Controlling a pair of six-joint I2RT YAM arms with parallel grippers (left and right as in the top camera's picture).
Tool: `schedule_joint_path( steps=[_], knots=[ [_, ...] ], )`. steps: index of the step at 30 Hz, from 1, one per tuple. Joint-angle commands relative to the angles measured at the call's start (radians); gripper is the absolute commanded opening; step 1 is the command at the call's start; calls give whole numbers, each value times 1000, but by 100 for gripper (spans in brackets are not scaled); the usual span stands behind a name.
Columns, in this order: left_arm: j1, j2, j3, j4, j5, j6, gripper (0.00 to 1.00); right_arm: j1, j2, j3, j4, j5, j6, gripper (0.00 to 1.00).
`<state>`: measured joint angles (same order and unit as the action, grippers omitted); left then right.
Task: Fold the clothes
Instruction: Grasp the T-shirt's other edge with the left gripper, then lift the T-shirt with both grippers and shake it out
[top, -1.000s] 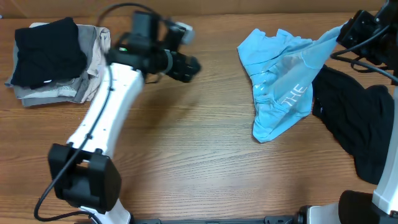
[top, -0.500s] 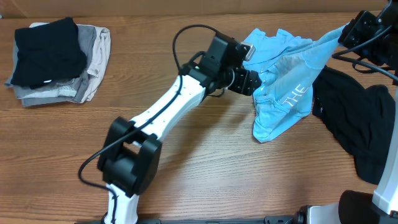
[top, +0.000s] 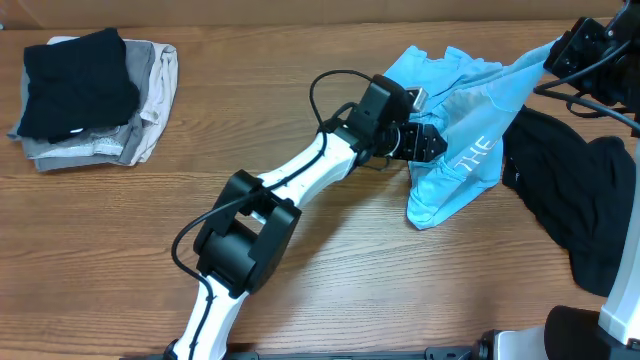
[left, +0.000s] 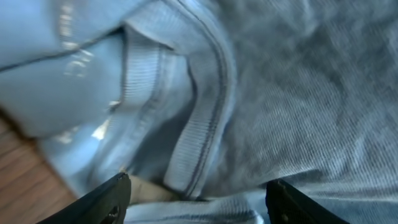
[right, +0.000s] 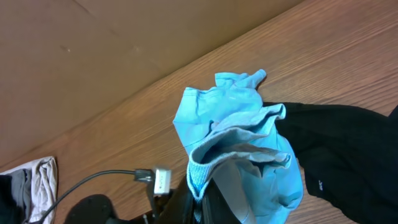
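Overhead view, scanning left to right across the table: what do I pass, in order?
Folded pile of clothes → left arm's elbow joint → light blue T-shirt → black garment.

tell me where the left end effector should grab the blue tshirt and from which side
Probably the ribbed band of the blue T-shirt: it stands up as a thick folded ridge between the open fingers of the left end effector. Come in from the shirt's left side, opposite the corner the right end effector holds up.
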<state>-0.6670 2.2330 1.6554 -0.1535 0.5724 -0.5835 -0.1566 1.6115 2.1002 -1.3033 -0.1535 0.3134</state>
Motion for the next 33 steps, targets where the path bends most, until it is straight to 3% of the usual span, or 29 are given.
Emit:
schedule_joint_path(
  steps=[1, 7, 12, 15, 20, 23, 30, 33],
  knots=[
    [-28, 43, 47, 25, 19, -26, 72, -3, -11, 0, -6, -5, -6, 4],
    [-43, 96, 101, 19, 74, -26, 68, -3, -11, 0, -12, -4, -22, 4],
    [-42, 95, 103, -64, 191, 42, 34, -3, -11, 0, -14, 11, -29, 4],
    [-17, 95, 106, -140, 224, 68, 4, -3, -11, 0, -18, 19, -29, 4],
    [84, 88, 181, -303, 266, 71, 4, -3, -11, 0, -16, 22, -29, 4],
    [175, 66, 282, -459, 249, 167, 4, -3, -11, 0, -5, 21, -27, 4],
    [396, -35, 612, -911, -72, 400, 4, -3, -12, 14, 25, 18, -25, 4],
    [470, -77, 737, -1025, -170, 455, 4, -3, -13, 38, 27, 18, -25, 4]
  ],
)
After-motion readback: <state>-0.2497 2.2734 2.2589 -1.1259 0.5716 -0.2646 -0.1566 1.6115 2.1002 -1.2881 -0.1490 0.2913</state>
